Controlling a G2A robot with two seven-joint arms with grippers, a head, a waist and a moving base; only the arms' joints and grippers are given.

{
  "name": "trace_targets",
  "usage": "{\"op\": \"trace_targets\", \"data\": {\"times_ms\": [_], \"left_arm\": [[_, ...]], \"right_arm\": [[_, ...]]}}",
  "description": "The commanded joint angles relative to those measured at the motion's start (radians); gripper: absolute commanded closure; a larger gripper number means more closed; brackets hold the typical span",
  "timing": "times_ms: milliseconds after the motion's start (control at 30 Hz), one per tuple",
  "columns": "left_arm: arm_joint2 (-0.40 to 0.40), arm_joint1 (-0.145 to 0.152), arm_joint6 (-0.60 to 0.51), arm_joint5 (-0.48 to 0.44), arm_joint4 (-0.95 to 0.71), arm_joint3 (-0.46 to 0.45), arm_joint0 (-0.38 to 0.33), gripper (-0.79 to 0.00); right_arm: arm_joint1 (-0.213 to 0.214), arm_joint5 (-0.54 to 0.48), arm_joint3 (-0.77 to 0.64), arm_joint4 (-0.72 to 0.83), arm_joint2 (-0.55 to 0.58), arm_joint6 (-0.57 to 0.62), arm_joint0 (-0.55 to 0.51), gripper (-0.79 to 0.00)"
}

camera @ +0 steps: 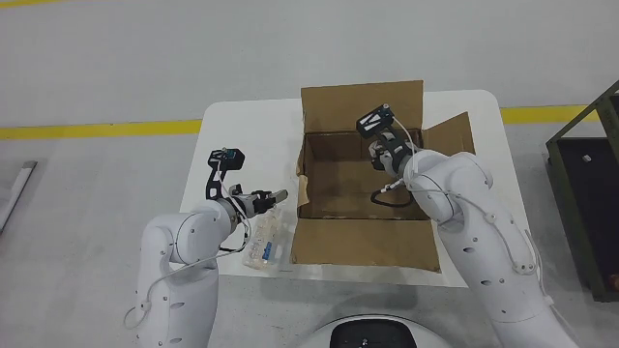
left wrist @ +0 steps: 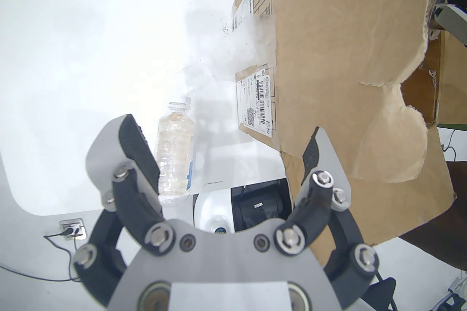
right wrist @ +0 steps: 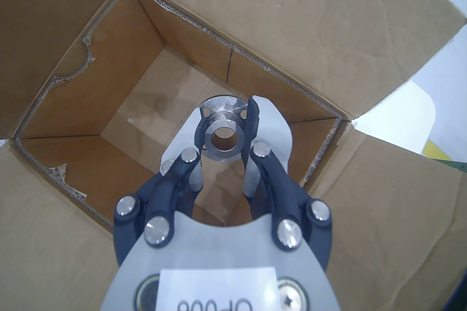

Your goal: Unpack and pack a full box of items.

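An open cardboard box [camera: 363,242] stands on the white table [camera: 232,126], its flaps spread outward. My right gripper [right wrist: 226,128] hangs inside the box [right wrist: 120,72], shut on a metal flange [right wrist: 220,130] with a round bore and small bolt holes. In the top view the right gripper [camera: 382,155] is over the box's far right part. A clear plastic bottle [left wrist: 174,154] lies on the table left of the box, also seen as the bottle [camera: 263,246]. My left gripper [left wrist: 222,152] is open above the table between bottle and box wall [left wrist: 328,35]; from above the left gripper [camera: 276,198] holds nothing.
The box floor [right wrist: 164,97] looks bare around the flange. A black cable [camera: 387,198] loops inside the box near the right arm. A dark frame [camera: 585,193] stands off the table's right side. Yellow floor lines [camera: 97,128] run behind.
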Motion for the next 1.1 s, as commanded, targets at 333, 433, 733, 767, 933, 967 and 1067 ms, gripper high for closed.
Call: {"op": "trace_targets", "data": {"times_ms": [333,433,733,767,933,967,1067], "left_arm": [[0.000,0.000,0.000,0.000,0.000,0.000,0.000,-0.785],[0.000,0.000,0.000,0.000,0.000,0.000,0.000,-0.785],[0.000,0.000,0.000,0.000,0.000,0.000,0.000,-0.785],[0.000,0.000,0.000,0.000,0.000,0.000,0.000,-0.785],[0.000,0.000,0.000,0.000,0.000,0.000,0.000,-0.785],[0.000,0.000,0.000,0.000,0.000,0.000,0.000,-0.785],[0.000,0.000,0.000,0.000,0.000,0.000,0.000,-0.785]], "right_arm": [[0.006,0.007,0.029,0.002,-0.007,-0.005,0.003,-0.785],[0.006,-0.001,0.072,0.006,-0.021,0.006,0.020,-0.785],[-0.011,-0.017,0.300,0.049,-0.117,0.027,0.110,-0.708],[-0.014,-0.019,0.326,0.051,-0.131,0.034,0.124,-0.653],[-0.031,-0.034,0.443,0.125,-0.182,0.078,0.181,-0.551],[-0.033,-0.031,0.462,0.125,-0.191,0.081,0.192,-0.573],[-0.041,-0.026,0.503,0.150,-0.210,0.082,0.216,-0.754]]}}
